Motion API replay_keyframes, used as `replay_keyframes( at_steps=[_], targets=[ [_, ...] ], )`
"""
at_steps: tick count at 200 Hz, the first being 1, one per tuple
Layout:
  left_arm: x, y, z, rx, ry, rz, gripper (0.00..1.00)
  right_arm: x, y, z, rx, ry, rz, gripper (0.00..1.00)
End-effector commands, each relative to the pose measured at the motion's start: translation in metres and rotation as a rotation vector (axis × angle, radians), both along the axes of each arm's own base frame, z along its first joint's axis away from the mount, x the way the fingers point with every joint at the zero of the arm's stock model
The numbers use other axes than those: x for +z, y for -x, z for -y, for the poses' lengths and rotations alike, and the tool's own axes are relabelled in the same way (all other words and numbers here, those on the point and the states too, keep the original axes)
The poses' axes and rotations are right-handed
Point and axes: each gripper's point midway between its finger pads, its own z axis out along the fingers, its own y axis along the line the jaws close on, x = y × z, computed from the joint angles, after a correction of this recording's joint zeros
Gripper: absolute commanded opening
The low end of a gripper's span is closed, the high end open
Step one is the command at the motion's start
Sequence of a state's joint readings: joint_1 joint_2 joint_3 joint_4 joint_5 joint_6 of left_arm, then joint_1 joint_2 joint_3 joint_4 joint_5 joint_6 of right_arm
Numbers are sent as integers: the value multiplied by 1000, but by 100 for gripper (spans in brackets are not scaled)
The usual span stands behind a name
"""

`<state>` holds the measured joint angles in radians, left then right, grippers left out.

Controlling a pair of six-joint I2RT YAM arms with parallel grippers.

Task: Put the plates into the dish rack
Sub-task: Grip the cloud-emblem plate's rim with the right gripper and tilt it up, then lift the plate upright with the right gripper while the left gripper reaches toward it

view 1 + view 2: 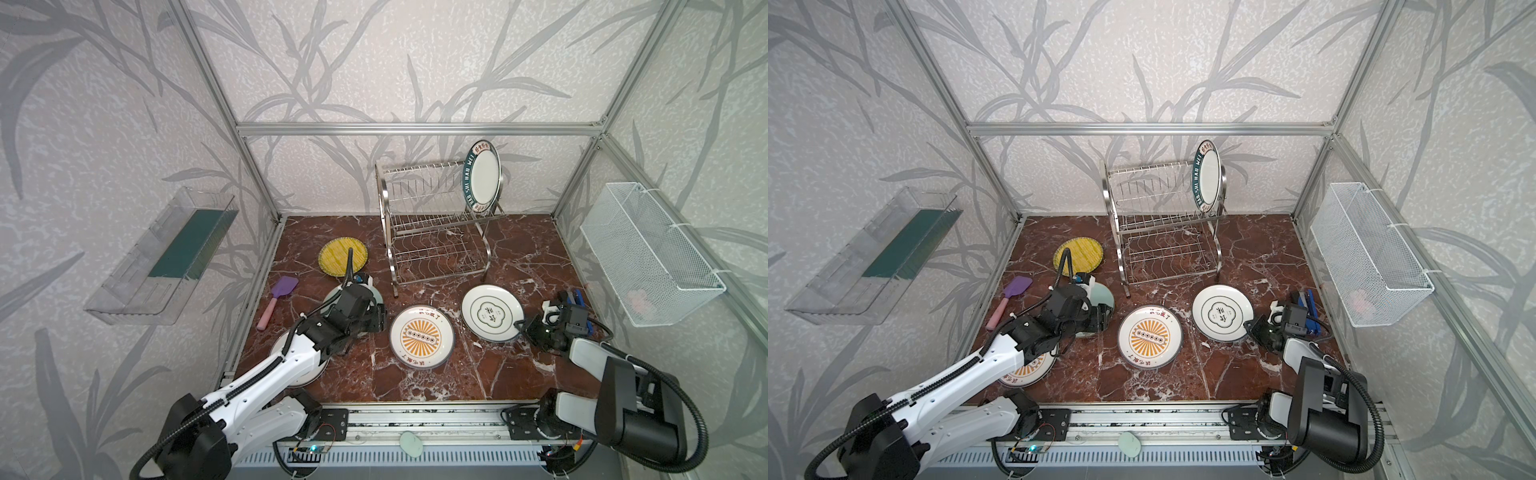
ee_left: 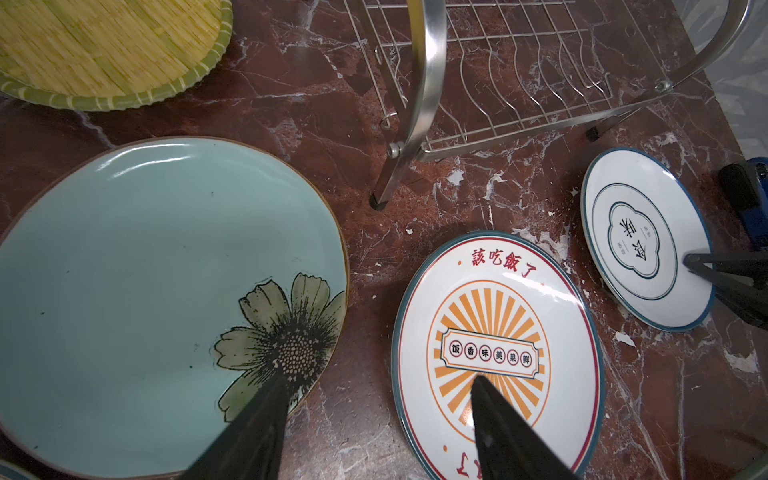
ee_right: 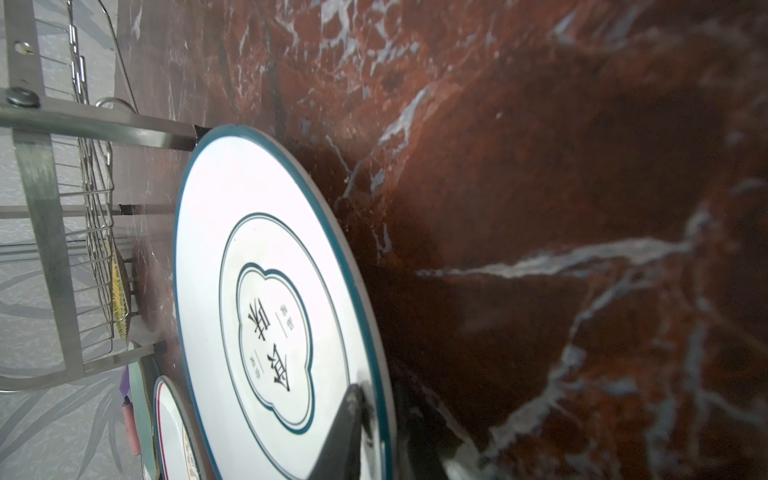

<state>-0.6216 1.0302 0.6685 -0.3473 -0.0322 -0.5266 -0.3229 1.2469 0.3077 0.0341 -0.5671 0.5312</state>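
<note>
The right pincer [image 3: 377, 397] pinches the rim of the round white plate with a teal edge and clover emblem [image 1: 491, 312], on the red marble table [image 1: 523, 257] near the shiny steel wire dish rack [image 1: 436, 232]. Best to tip it upright before lifting, then aim for a free upper slot. The left pincer [image 2: 380, 380] hovers spread and empty.

Leaf-patterned walls [image 1: 374, 62] (red marble tabletop [image 1: 532, 249])

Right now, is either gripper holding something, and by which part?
The right gripper is shut on the rim of the white clover-marked plate. The left gripper is open and holds nothing.
</note>
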Motion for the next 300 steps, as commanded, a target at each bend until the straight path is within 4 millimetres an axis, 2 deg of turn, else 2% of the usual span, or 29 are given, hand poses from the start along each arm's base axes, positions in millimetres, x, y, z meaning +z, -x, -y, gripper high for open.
replay_keyframes(
  at_steps=[1,50,80,139,206,244,300],
  targets=[
    [10,-3,-1,11,1,17,68,-3,2,0,-1,-4,-16,15],
    [10,-3,-2,19,9,15,68,-2,2,0,-2,-4,-12,9],
    [13,-3,-2,21,14,22,68,0,2,0,-3,0,-7,0],
    [19,-3,-8,41,7,50,68,12,-1,1,-3,8,34,0],
    [21,1,-9,39,33,70,68,37,-3,-7,30,-23,130,0],
    [25,0,-2,12,74,86,68,53,-3,-4,12,-12,185,0],
    [31,1,11,-32,135,97,68,76,-6,-19,103,-67,267,0]
  ],
)
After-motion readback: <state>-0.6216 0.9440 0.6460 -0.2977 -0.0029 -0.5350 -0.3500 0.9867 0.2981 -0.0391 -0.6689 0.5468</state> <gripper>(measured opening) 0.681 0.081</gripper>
